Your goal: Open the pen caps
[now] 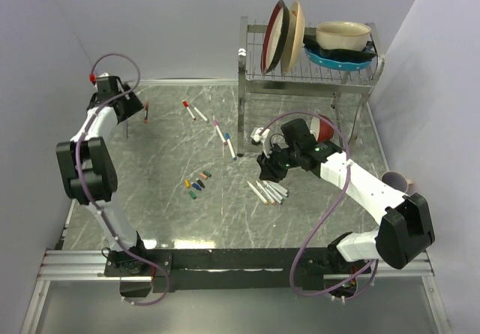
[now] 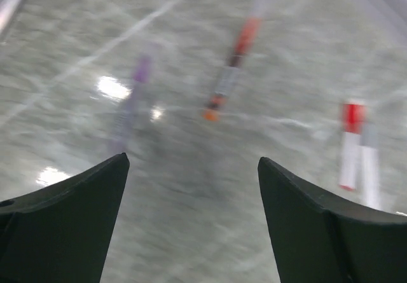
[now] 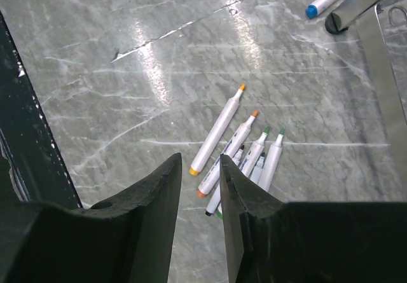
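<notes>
Grey marbled counter (image 1: 150,199) bearing loose coloured plastic pen caps (image 1: 196,185) and bare white marker barrels (image 3: 219,137), right hand (image 3: 198,162) narrowly parted, empty above; beyond, capped white markers (image 1: 193,109) await the wide-apart left hand (image 2: 193,161), which must next descend onto one.

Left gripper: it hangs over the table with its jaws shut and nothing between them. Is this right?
Not quite. The left gripper hangs over the table with its jaws wide open, not shut, and nothing between them. The left wrist view shows the broad gap between its fingers.
</notes>
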Robot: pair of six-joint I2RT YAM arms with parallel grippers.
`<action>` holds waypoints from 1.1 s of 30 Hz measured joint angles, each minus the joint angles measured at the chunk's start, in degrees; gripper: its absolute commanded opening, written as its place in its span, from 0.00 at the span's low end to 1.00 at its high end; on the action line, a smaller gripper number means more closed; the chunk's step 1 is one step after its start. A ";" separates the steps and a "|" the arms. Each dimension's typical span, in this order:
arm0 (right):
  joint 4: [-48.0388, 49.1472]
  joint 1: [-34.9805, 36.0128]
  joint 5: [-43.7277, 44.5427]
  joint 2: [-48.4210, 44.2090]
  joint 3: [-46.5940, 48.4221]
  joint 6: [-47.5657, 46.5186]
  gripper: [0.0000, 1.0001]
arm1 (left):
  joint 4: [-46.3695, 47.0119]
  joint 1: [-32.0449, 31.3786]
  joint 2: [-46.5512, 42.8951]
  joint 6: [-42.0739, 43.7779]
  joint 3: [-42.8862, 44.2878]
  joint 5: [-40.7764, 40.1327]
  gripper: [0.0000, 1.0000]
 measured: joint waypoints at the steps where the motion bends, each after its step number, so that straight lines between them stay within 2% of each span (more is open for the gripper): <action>1: -0.07 0.00 -0.24 0.00 0.00 -0.20 0.39 | -1.01 0.85 1.88 1.14 1.22 -0.22 0.79; 2: -0.15 -0.02 -0.44 0.02 0.00 -0.33 0.39 | -2.27 1.73 3.76 2.43 2.51 -0.50 0.73; 6: -0.70 -0.02 -1.57 0.02 0.00 -0.85 0.40 | -6.27 3.48 9.90 6.56 6.97 -1.07 0.63; 17: -1.38 -0.20 -2.47 0.02 0.02 -1.90 0.40 | -13.22 3.54 22.14 12.61 19.39 -2.75 0.49; 19: -1.42 -0.35 -2.51 0.02 0.00 -1.95 0.40 | -13.73 3.56 22.95 13.14 19.54 -3.06 0.47; 23: -1.55 -0.52 -2.67 0.02 0.02 -2.14 0.40 | -14.36 3.56 22.97 13.94 19.98 -3.02 0.36; 25: -1.68 -0.63 -2.84 0.02 0.00 -2.16 0.41 | -14.45 3.56 22.97 14.08 19.89 -3.04 0.24; 27: -1.81 -0.81 -2.97 0.02 0.00 -2.25 0.41 | -14.32 3.61 22.97 14.16 19.65 -3.08 0.20; 31: -2.05 -1.77 -4.15 -0.15 0.00 -2.56 0.41 | -12.68 3.98 21.99 14.34 17.57 -2.69 0.02; 33: -2.19 -2.34 -4.61 -0.76 -0.09 -2.78 0.41 | -10.86 4.04 20.55 14.05 15.08 -2.12 0.01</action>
